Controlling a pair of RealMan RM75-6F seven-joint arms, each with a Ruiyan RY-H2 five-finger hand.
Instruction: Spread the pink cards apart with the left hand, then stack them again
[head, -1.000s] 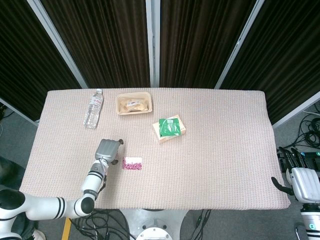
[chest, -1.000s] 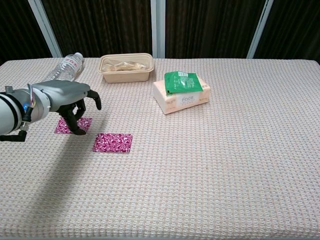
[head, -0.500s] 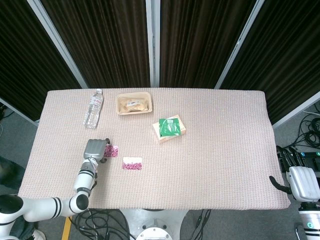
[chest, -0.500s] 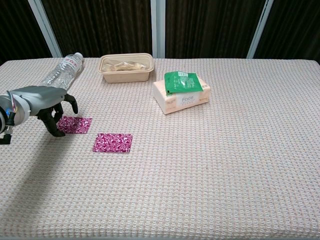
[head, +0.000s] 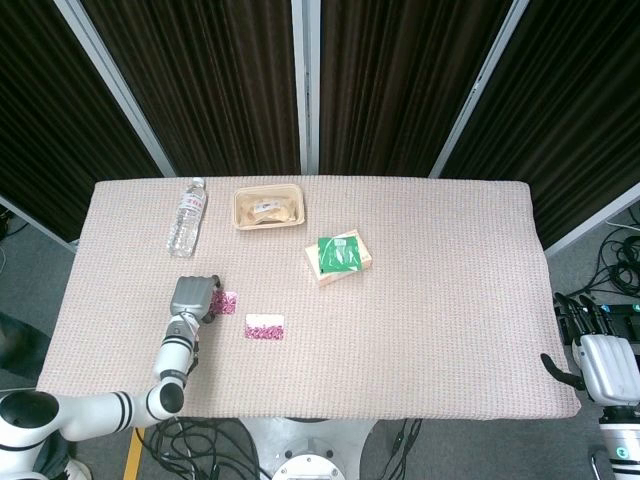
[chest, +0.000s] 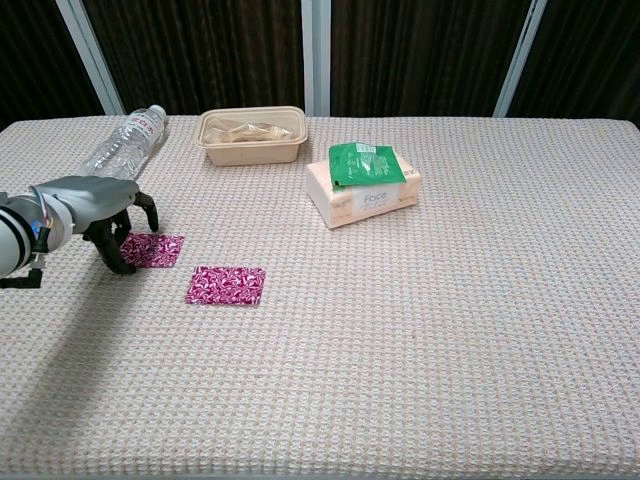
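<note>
Hovering low over the counter, the left robot hand arches its fingers down around the near-left edge of one pink card, fingertips at or just off the weave; I cannot tell whether they press the card, and it has nothing lifted. The second pink card lies flat just beside the first, toward the front edge and a little to the right, the two apart with bare cloth between them. That gap suggests the spreading part is done and the hand is placed to drag its card back onto the other. Taking that first card as the mark: a water bottle lies on its side behind it, a shallow food tray behind and right, a tissue box well to the right. The right robot hand hangs off the counter's near right corner, its fingers too unclear to judge.
</note>
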